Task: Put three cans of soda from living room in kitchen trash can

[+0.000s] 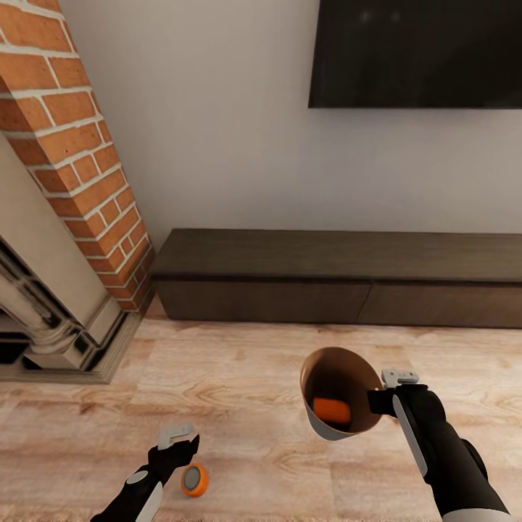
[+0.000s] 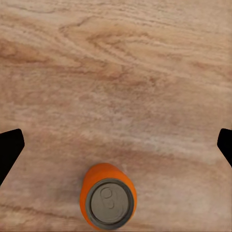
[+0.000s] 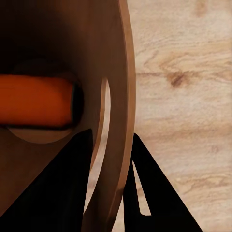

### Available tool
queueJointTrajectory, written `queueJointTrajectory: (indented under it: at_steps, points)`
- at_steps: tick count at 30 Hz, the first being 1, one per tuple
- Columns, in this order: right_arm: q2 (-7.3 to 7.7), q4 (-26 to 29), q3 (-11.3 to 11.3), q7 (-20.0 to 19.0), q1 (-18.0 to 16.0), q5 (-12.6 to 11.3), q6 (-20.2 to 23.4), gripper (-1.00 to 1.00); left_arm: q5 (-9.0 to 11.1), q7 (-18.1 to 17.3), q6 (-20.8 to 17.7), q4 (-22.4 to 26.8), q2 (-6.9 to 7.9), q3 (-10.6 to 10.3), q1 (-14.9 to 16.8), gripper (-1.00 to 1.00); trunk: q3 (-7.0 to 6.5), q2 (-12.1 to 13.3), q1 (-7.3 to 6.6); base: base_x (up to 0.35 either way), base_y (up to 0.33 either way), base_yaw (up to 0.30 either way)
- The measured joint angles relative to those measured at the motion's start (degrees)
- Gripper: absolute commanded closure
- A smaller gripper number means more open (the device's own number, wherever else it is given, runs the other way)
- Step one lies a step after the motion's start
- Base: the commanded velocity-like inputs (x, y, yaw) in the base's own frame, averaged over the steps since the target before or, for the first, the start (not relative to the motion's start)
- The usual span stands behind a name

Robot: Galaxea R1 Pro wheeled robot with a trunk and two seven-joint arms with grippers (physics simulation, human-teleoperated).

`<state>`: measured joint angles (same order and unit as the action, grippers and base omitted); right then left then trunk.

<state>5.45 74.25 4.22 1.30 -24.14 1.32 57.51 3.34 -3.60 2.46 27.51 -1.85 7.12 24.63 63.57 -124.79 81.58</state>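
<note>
While the bin is hanging tilted, a can is waiting on the floor.

Pinching the rim of the bin (image 1: 335, 395), the right gripper (image 1: 380, 398) is carrying one orange can (image 1: 332, 410) inside; tipping further could be spilling it. Spread wide, the left gripper (image 1: 179, 441) is hovering over a second orange can (image 1: 194, 480) standing near on the wood floor (image 1: 239, 391), off-centre between the fingers, so closing now risks knocking it over and rolling it away.

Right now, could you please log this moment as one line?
left gripper: open beside floor can | right gripper: gripping bin rim | bin: one orange can
</note>
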Motion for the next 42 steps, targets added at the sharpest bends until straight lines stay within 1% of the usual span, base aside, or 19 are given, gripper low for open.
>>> queueJointTrajectory:
  at_steps: [27, 33, 42]
  points:
    - [0.00, 0.00, -0.04, 0.00, 0.00, -0.01, 0.00, 1.00, 0.00, 0.00, 0.00, 0.00, -0.01, 0.02, -0.01, -1.00, 2.47, 0.00, 0.00, 0.002, 0.000, 0.000]
    - [0.00, 0.01, -0.08, 0.00, -0.01, -0.03, 0.00, 1.00, 0.00, 0.00, 0.00, 0.00, 0.00, 0.01, -0.01, -1.00, 2.76, 0.00, 0.00, 0.195, 0.000, 0.000]
    - [0.00, 0.00, -0.09, 0.00, 0.00, -0.03, 0.00, 1.00, 0.00, 0.01, 0.00, 0.00, 0.00, 0.07, -0.01, -1.00, 3.27, 0.00, 0.00, 0.040, 0.000, 0.000]
